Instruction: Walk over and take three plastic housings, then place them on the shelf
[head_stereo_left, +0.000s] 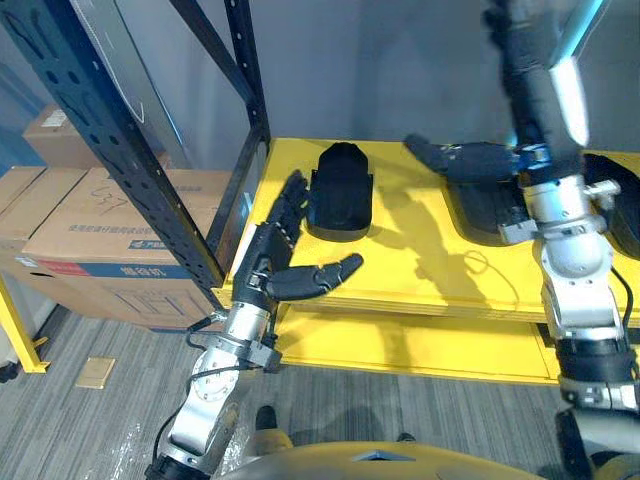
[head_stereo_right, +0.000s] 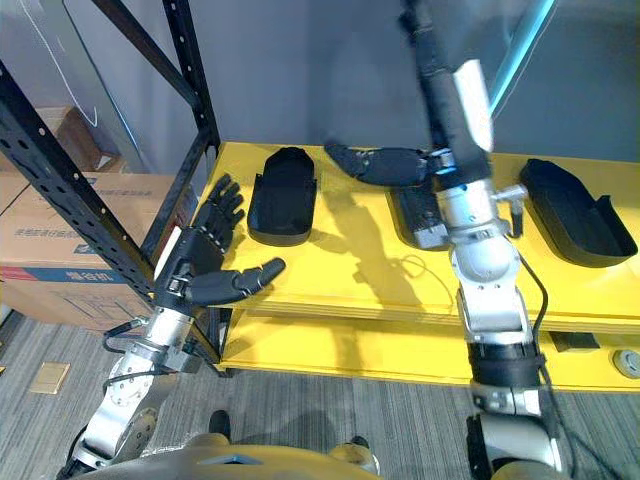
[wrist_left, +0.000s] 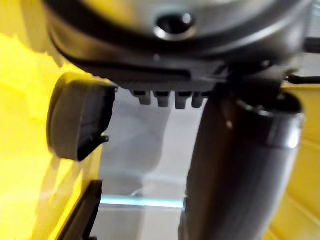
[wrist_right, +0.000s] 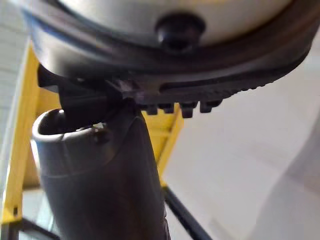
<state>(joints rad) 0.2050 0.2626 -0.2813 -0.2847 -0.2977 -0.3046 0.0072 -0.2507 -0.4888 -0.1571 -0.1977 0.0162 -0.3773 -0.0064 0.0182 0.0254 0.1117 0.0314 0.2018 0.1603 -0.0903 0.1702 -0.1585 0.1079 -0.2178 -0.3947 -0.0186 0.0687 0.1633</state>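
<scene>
As three plastic housings (head_stereo_left: 340, 192) lay on the shelf (head_stereo_left: 420, 262), placing looked done; left hand (head_stereo_left: 264, 256) and right hand (head_stereo_left: 478, 160) hung open, empty; next: withdraw.

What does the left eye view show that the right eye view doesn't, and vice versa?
Left eye view alone: a yellow post on the floor by the cardboard boxes. Right eye view alone: the rightmost plastic housing whole, not cut by the edge. Both: the yellow shelf, the leftmost plastic housing, and both robot hands open, the left robot hand low, the right robot hand over the shelf.
</scene>
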